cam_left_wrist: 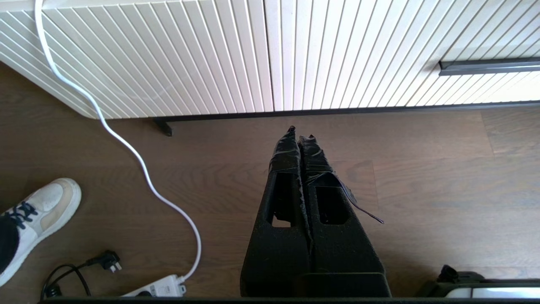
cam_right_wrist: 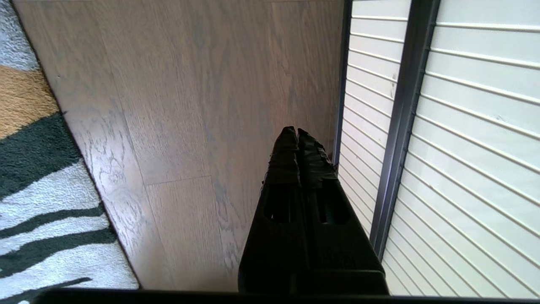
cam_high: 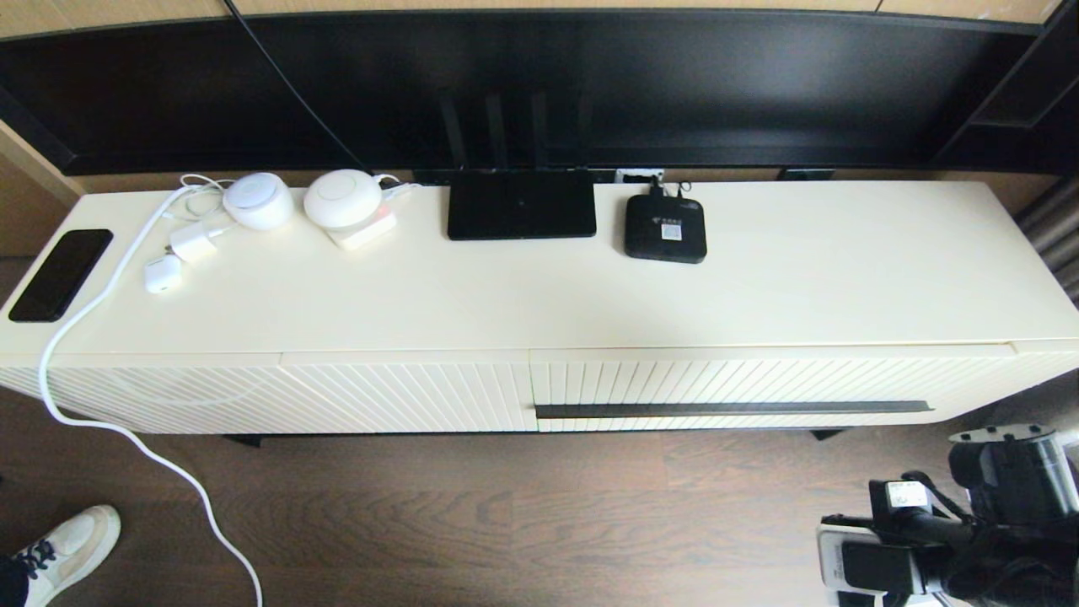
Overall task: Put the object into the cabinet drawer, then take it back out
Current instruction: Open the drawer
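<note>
The cabinet drawer (cam_high: 759, 381) is closed, its ribbed cream front flush with the cabinet and its long dark handle strip (cam_high: 733, 410) running along the lower edge. The black organizer box is out of view in every frame. My left gripper (cam_left_wrist: 300, 134) is shut and empty, hanging over the wooden floor in front of the handle-less ribbed panel (cam_left_wrist: 190, 55). My right gripper (cam_right_wrist: 296, 131) is shut and empty too. It is low, just beside the drawer front, with the handle strip (cam_right_wrist: 400, 126) close by. The right arm (cam_high: 969, 539) shows at the bottom right of the head view.
On the cabinet top sit a flat black router (cam_high: 521, 205), a small black set-top box (cam_high: 665, 228), a phone (cam_high: 61, 274) and white chargers (cam_high: 257, 201). A white cable (cam_high: 110, 421) trails to a power strip (cam_left_wrist: 160, 287). A shoe (cam_high: 63, 548) and a rug (cam_right_wrist: 33, 190) lie on the floor.
</note>
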Controlling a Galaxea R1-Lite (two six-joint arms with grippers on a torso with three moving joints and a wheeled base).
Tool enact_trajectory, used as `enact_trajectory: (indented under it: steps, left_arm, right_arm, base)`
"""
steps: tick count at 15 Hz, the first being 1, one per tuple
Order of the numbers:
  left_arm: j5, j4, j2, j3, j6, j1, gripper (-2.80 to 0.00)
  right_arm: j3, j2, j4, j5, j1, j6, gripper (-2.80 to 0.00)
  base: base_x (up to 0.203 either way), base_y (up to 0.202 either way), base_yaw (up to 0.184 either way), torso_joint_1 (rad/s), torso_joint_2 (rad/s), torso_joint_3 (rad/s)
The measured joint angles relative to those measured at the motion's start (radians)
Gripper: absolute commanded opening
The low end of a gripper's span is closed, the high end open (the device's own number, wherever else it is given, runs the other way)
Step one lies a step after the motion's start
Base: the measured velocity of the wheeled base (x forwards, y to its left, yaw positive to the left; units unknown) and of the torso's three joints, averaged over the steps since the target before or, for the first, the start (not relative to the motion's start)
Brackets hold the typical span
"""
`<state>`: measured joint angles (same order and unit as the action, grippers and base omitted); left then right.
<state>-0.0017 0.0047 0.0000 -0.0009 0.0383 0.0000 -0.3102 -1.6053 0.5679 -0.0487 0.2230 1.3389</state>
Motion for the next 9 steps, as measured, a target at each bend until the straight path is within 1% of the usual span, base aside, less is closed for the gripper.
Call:
enact_trajectory:
  steps: [1,3,9]
  left_arm:
    - [0.0,0.0,0.0,0.0,0.0,0.0,-2.8]
    - [0.0,0.0,0.0,0.0,0.0,0.0,-2.8]
    - [0.0,0.0,0.0,0.0,0.0,0.0,-2.8]
  right_arm:
    - [-0.003,-0.018,0.008,-0.013,-0.002,0.011,0.0]
    - [-0.012,-0.055,0.047,-0.037,-0.004,0.056,0.0]
    - [-0.056,-0.136,0.068,-0.063,-0.009,0.092,0.0]
  base:
    - [0.0,0.0,0.0,0.0,0.0,0.0]
    - [0.0,0.0,0.0,0.0,0.0,0.0]
    - [0.0,0.0,0.0,0.0,0.0,0.0]
